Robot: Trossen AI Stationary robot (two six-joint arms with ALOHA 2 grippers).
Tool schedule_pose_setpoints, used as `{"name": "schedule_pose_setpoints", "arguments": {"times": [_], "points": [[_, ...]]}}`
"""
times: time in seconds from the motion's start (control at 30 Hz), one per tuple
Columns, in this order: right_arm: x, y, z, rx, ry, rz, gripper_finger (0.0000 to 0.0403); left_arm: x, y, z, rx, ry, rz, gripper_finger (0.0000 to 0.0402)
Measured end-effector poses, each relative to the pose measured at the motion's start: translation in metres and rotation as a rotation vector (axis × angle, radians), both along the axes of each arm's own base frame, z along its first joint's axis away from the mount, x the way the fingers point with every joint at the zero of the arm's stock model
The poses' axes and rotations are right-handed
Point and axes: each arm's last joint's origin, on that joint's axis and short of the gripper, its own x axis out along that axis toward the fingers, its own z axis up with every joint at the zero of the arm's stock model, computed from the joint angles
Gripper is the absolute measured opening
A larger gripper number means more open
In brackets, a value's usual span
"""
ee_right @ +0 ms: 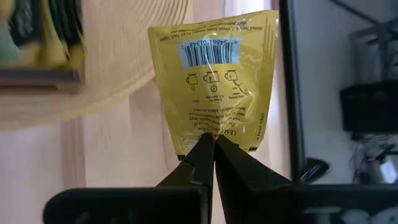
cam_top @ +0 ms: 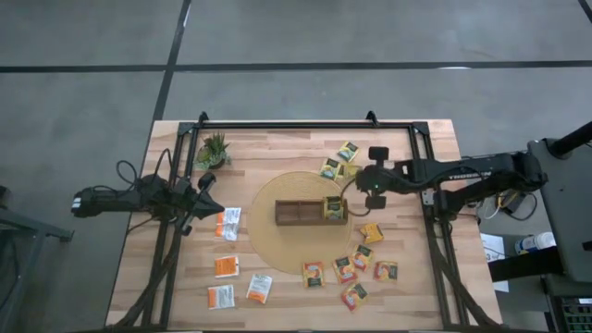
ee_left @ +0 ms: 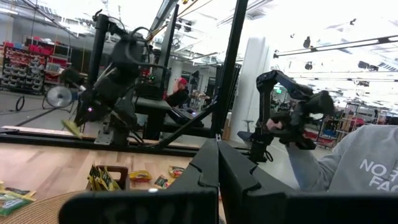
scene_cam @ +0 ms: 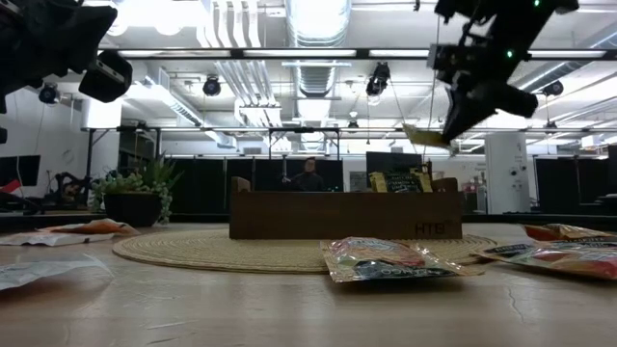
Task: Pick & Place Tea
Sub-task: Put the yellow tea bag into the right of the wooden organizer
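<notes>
- Our right gripper [ee_right: 214,142] is pinching a yellow tea sachet [ee_right: 214,78] by one edge, fingers clamped on it, holding it in the air beside the right end of the wooden tray [cam_top: 298,214].
- We are seeing more yellow sachets [cam_top: 333,208] standing in the tray's right compartment.
- The tray is sitting on a round woven mat [cam_top: 268,231], with loose sachets [cam_top: 356,264] lying around it on the table [cam_top: 277,148].
- Our left gripper [ee_left: 217,165] is waiting closed and empty at the table's left side, near a small potted plant [cam_top: 214,148].

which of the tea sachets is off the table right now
The yellow sachet pinched in the shut right gripper, hanging in the air near the wooden tray. All the other loose sachets lie flat on the table, or stand in the tray.
</notes>
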Motion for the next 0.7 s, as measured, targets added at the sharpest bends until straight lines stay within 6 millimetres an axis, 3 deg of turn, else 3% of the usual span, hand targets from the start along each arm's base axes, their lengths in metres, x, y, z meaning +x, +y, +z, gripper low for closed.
{"name": "schedule_pose_setpoints", "arguments": {"times": [0.3, 0.7], "points": [[0.022, 0.041, 0.022, -0.099, 0.085, 0.067, 0.0008, 0.0, 0.0, 0.0, 0.0, -0.001, 0.0, 0.0], [0.064, 0.084, 0.029, -0.233, 0.461, 0.239, 0.0008, 0.0, 0.0, 0.0, 0.0, 0.0, 0.0, 0.0]]}}
